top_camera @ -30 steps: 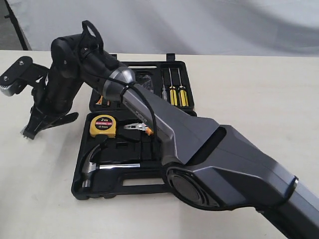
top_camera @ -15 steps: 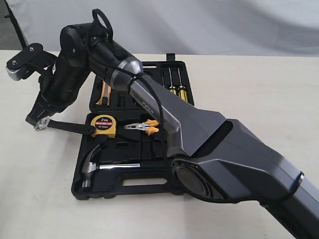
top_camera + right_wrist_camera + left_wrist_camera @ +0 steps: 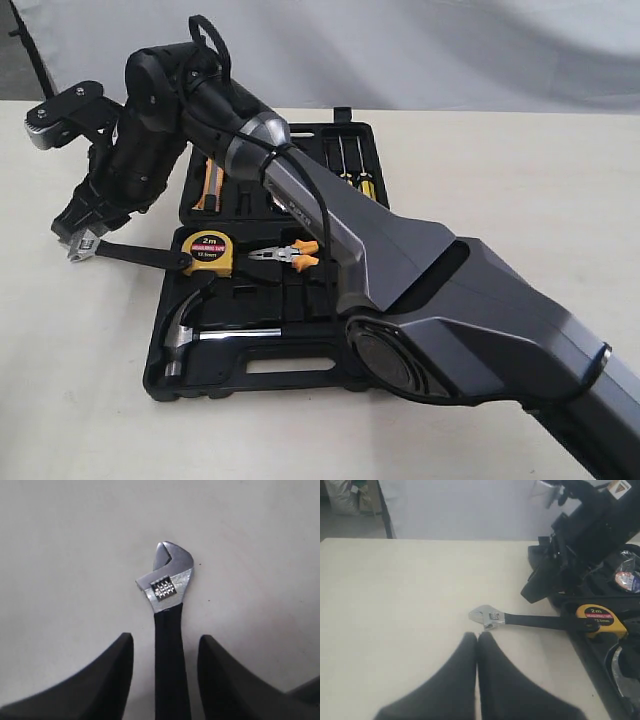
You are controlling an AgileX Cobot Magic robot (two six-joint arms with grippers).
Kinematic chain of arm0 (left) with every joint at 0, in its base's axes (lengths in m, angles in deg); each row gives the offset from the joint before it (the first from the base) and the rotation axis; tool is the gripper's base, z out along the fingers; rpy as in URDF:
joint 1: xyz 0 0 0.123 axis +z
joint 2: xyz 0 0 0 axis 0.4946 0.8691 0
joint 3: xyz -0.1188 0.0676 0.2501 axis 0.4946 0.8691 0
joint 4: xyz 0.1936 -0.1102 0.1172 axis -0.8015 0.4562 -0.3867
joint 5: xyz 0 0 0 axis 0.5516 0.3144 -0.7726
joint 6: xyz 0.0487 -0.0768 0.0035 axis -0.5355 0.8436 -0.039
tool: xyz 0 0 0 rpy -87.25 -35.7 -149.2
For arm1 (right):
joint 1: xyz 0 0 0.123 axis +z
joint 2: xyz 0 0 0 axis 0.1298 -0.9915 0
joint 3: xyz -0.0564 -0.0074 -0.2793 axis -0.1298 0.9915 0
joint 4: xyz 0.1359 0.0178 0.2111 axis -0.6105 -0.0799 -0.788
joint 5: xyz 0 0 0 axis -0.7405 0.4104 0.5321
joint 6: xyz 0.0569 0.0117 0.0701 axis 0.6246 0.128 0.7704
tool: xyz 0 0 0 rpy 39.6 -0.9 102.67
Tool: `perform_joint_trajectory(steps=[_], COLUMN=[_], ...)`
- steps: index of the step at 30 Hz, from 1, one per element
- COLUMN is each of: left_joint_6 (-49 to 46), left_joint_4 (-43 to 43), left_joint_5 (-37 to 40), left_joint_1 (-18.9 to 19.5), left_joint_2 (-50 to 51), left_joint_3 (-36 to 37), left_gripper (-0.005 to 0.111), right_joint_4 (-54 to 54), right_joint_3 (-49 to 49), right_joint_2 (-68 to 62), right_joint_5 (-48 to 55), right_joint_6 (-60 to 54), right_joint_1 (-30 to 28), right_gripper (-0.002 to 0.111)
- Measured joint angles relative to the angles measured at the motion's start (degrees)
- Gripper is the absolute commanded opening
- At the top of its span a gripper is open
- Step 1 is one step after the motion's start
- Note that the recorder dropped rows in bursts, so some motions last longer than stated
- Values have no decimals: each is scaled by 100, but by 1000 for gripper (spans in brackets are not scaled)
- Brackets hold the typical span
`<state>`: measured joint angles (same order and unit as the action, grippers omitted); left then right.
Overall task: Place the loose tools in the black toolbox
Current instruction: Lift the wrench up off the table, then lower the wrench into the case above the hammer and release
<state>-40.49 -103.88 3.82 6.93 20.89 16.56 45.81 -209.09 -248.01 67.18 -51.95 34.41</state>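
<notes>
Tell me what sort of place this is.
Probably a robot test bench in a lab rather than a working workshop: a bare pale table set before a plain white backdrop, with one open black toolbox laid out and a robot arm reaching over it.

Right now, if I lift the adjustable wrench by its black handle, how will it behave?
The adjustable wrench looks solid steel: probably rigid and heavy for its size. The thick silver head would likely make it droop head-first if gripped far back. Its flat profile should not roll, but the smooth black handle may slip between the jaws.
</notes>
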Motion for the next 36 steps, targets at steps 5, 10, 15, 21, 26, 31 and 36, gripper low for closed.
perform_joint_trajectory(steps=[5, 10, 15, 21, 26, 31, 36], left_joint_6=[0, 0, 0, 0, 0, 0, 0], left_joint_4=[0, 0, 0, 0, 0, 0, 0], left_joint_5=[0, 0, 0, 0, 0, 0, 0], left_joint_1=[0, 0, 0, 0, 0, 0, 0], left_joint_2=[0, 0, 0, 0, 0, 0, 0], left_joint_3=[0, 0, 0, 0, 0, 0, 0], left_gripper=[1, 1, 1, 1, 1, 1, 1], right_joint_4=[-24, -46, -46, -46, -58, -47, -47], right_joint_3=[0, 0, 0, 0, 0, 3, 3], right_joint_2=[-72, -381, -566, -679, -705, -624, -225], right_joint_5=[-31, -233, -417, -531, -545, -535, -471], right_joint_6=[-324, -453, -548, -673, -693, -715, -727], right_joint_1=[0, 0, 35, 57, 57, 57, 57], right_gripper=[46, 51, 51, 30, 0, 0, 0])
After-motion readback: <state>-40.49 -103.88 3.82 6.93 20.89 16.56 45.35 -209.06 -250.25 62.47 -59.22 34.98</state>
